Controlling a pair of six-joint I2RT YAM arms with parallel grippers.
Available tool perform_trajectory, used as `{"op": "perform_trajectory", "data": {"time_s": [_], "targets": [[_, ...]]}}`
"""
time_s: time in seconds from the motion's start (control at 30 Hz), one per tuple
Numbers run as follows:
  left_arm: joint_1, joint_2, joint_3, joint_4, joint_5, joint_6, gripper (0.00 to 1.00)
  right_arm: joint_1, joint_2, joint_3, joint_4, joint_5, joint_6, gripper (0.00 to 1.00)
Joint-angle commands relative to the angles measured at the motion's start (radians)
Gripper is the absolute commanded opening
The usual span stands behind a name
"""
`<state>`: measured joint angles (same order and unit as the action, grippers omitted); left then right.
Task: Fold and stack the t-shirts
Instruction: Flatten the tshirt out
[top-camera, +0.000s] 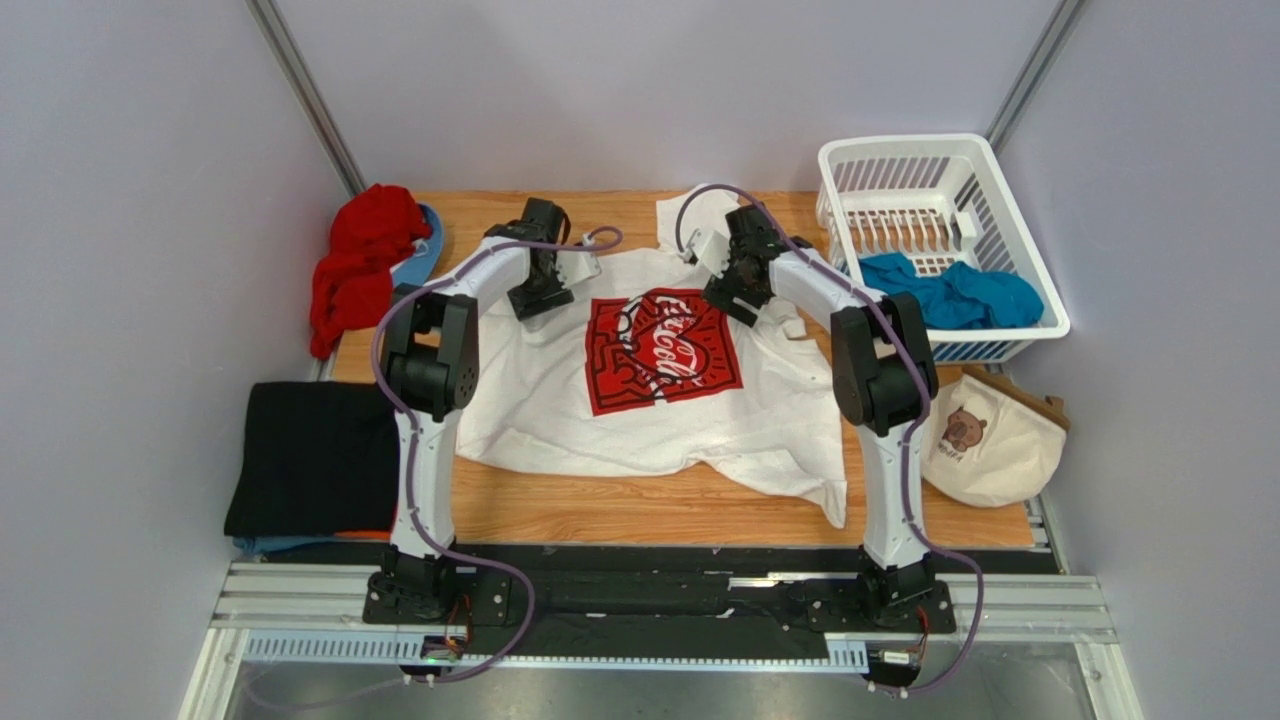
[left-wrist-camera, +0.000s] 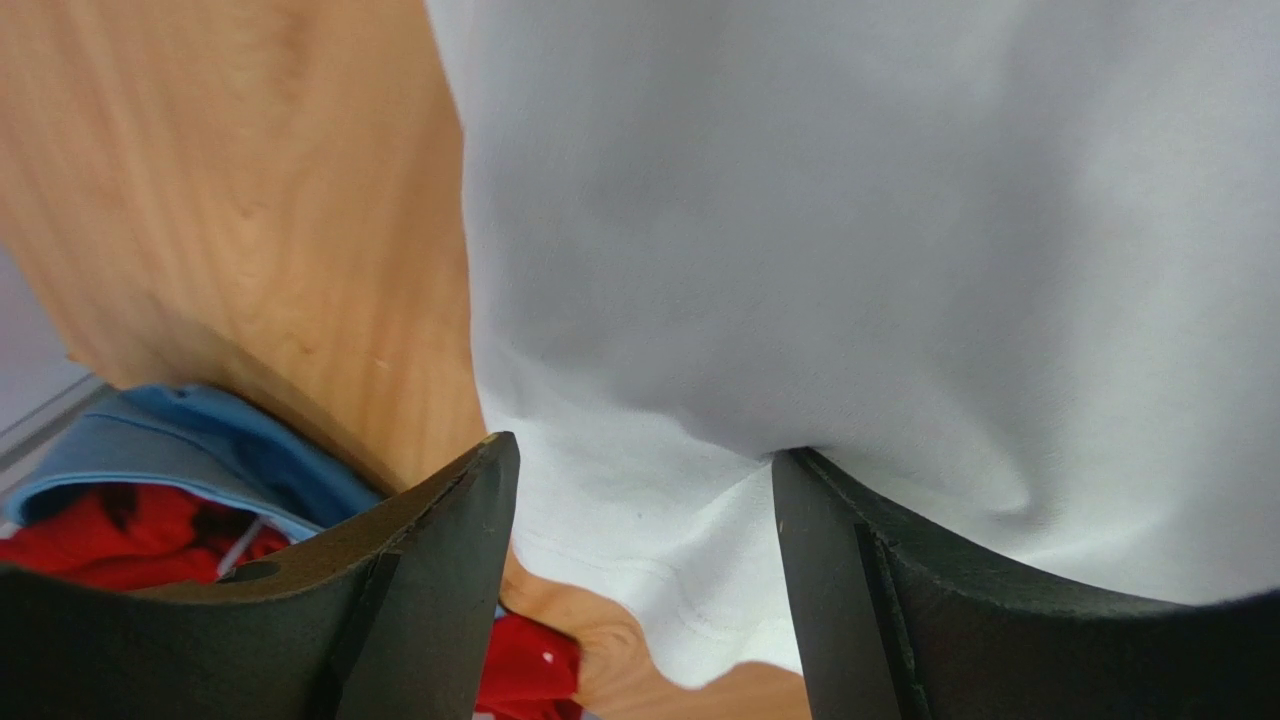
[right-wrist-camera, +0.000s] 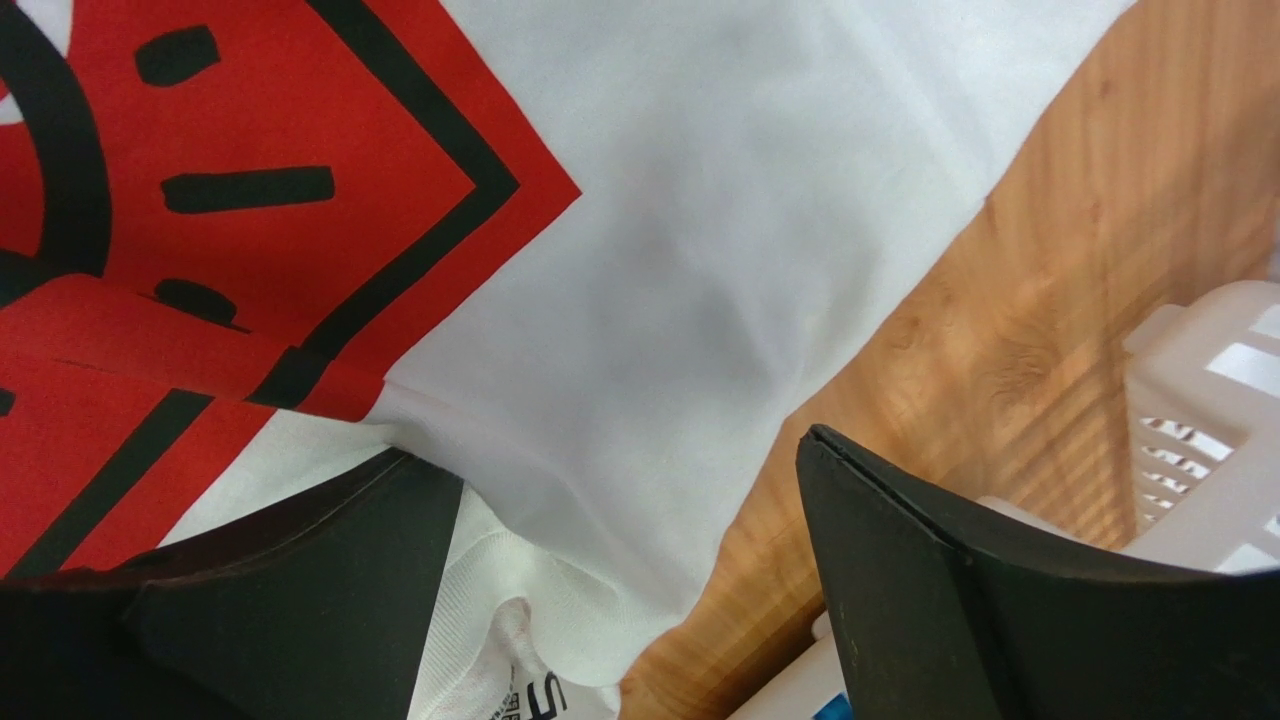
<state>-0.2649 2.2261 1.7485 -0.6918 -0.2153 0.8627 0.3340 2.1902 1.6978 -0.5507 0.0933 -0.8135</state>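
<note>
- Table (top-camera: 631, 510), far left edge: black t-shirt (top-camera: 313, 458) lies folded flat, partly off the wood. A thin orange strip (top-camera: 355, 533) shows under its near edge; can't tell what it is.
- Far left corner: red cloth (top-camera: 361, 263) bunched in a heap on top of blue cloth (top-camera: 427, 248). Not in any container.
- Left gripper (top-camera: 541, 285) is over the far left part of the white t-shirt (top-camera: 661, 428), near the bottom hem. In the wrist view the jaws are spread wide, with white fabric running between the fingers (left-wrist-camera: 451, 525) and nothing pinched.
- The white t-shirt is spread face up across the table centre, roughly flat. The near right corner is wrinkled and skewed.
- Red square print (top-camera: 664, 348) sits mid-chest between the two grippers.
- Right gripper (top-camera: 739, 282) is at the far right shoulder of the same shirt. Jaws are spread apart, with fabric and a folded-over bit of collar between them, not clamped.
- White plastic basket (top-camera: 1037, 327) stands at the far right corner, overhanging the table edge and just beside the shirt's right sleeve. It holds one crumpled teal t-shirt (top-camera: 962, 293) at the near end; the far end shows bare slats.
- Cream bag (top-camera: 1007, 450) with a small brown bear picture (top-camera: 963, 431) lies on the right edge, near side of the basket, apart from the white shirt.
</note>
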Motion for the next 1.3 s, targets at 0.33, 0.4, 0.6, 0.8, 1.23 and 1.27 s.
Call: {"op": "perform_trajectory", "data": {"time_s": [0.33,0.4,0.6,0.8,1.23,1.27], "targets": [[0.043,0.170,0.290,0.161,-0.073,0.068,0.72,-0.039,0.143,0.241,0.052,0.126,-0.013,0.88],[0.043,0.168,0.304,0.158,-0.075,0.059,0.72,-0.036,0.144,0.247,0.032,0.128,-0.013,0.88],[0.033,0.095,0.197,0.133,-0.047,0.036,0.72,-0.035,0.068,0.125,0.046,0.125,0.002,0.87],[0.006,-0.063,-0.082,0.181,-0.029,0.029,0.71,-0.035,-0.059,-0.078,0.080,0.120,0.016,0.87],[-0.023,-0.209,-0.353,0.242,-0.041,0.047,0.69,-0.033,-0.237,-0.271,0.086,0.128,0.017,0.86],[-0.023,-0.203,-0.339,0.230,-0.035,0.042,0.70,-0.032,-0.234,-0.265,0.083,0.126,0.017,0.86]]}}
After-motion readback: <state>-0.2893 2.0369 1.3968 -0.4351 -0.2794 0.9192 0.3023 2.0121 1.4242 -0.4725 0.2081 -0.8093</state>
